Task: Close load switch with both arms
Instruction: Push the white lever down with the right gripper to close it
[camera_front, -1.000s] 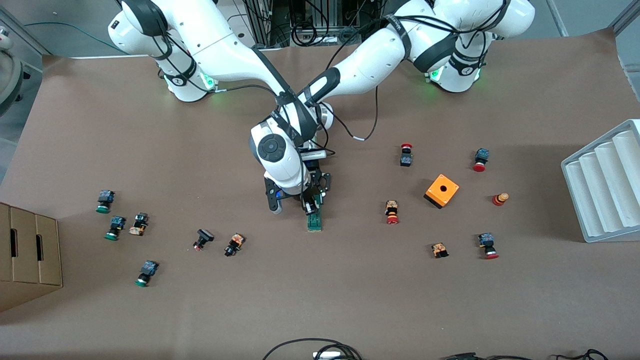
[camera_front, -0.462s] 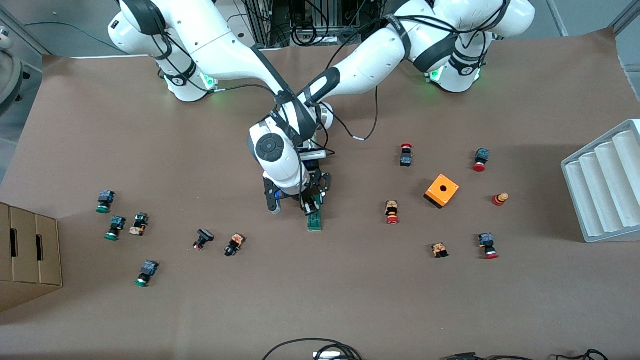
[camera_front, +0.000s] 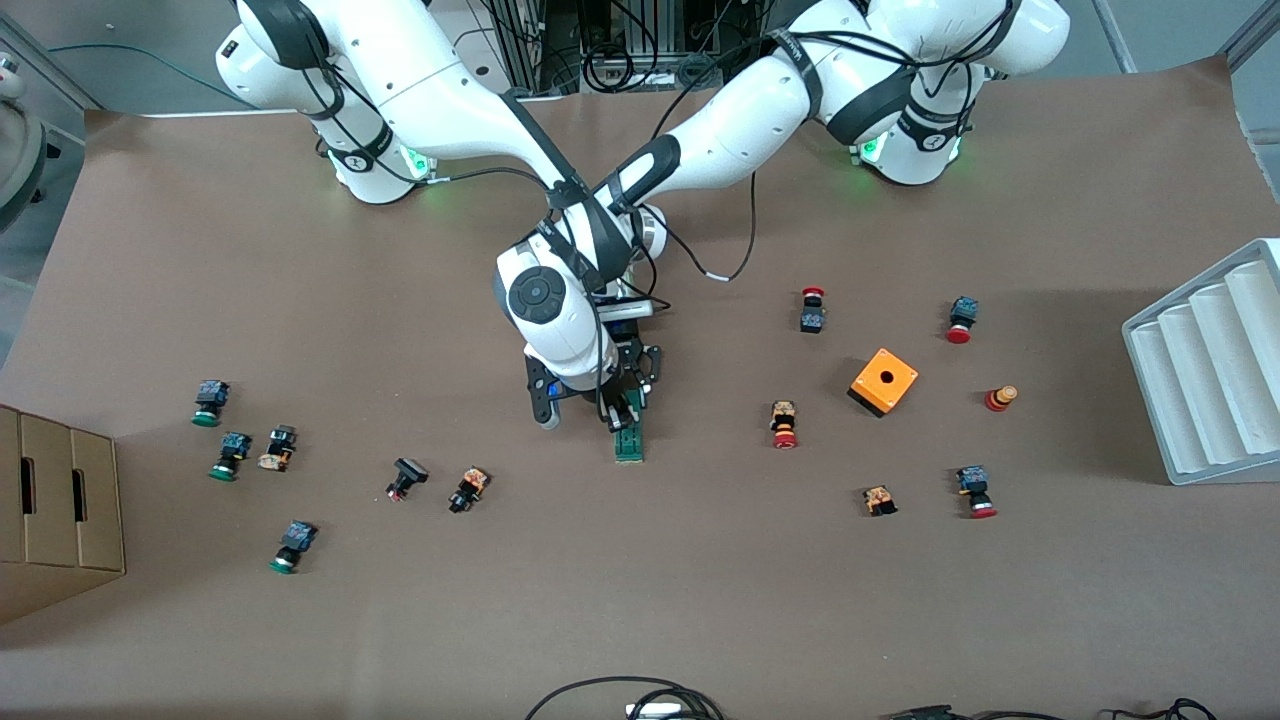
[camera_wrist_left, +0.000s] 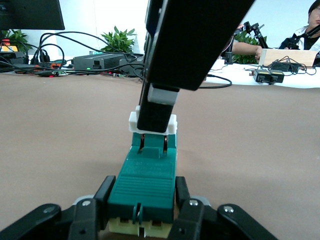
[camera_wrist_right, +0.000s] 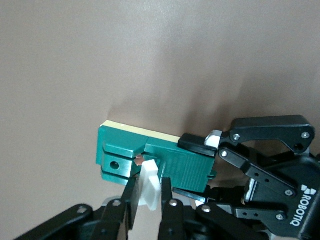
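The load switch (camera_front: 629, 445) is a narrow green block lying in the middle of the table. My left gripper (camera_front: 634, 388) is shut on the end of the load switch (camera_wrist_left: 146, 176) farther from the front camera, one black finger (camera_wrist_left: 105, 192) on each long side. My right gripper (camera_front: 621, 416) comes down from above, and its fingers (camera_wrist_right: 131, 196) are shut on the white tab (camera_wrist_right: 150, 190) on top of the load switch (camera_wrist_right: 182, 162). The left wrist view shows the same grip on the white tab (camera_wrist_left: 171, 125). Both arms cross over this spot.
Several small push-buttons lie scattered toward both ends of the table. An orange box with a hole (camera_front: 884, 381) stands toward the left arm's end, with a white ridged tray (camera_front: 1210, 370) at that edge. A cardboard box (camera_front: 55, 505) is at the right arm's end.
The right arm's wrist has shifted slightly and its fingers have drawn in onto the white tab. The load switch and the left gripper have stayed in place.
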